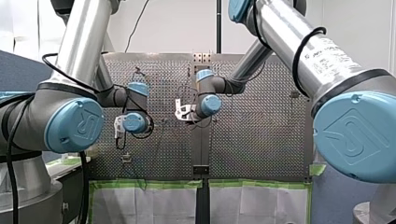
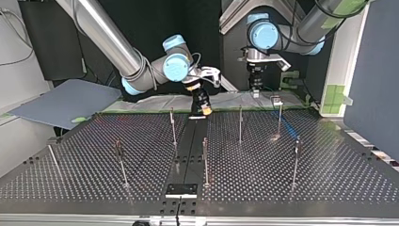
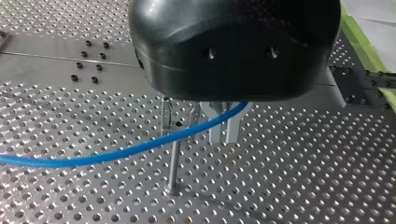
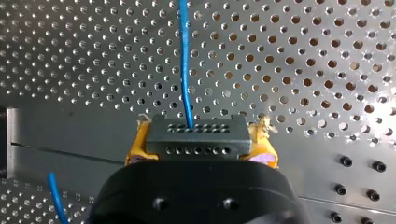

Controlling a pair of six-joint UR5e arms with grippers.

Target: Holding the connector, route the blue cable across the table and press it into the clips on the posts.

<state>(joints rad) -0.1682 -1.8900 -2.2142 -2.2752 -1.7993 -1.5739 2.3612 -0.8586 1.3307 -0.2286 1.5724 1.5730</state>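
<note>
my right gripper (image 4: 200, 148) is clamped on the dark grey rectangular connector with rows of small holes (image 4: 198, 133), its yellow pads (image 4: 136, 148) pressing the two ends. the connector sits over the smooth unperforated centre strip (image 2: 184, 155) of the silver perforated metal table (image 4: 303, 70), at the strip's end nearest the arms. the thin blue cable (image 4: 185, 60) exits the connector's face and runs straight ahead, off the strip and over the holes. a second short bit of blue cable shows beside the gripper body, off the strip.

my left gripper (image 2: 255, 92), black, hangs off to the side of the strip, at the top view's right, close by a thin metal post (image 3: 173, 168). in the left wrist view the cable comes out from under that gripper, crosses the post near its top and sweeps away low over the table. can't tell if my left gripper is apart or closed, or if the cable sits in the post's clip. other thin posts (image 2: 205, 160) stand either side of the strip.
</note>
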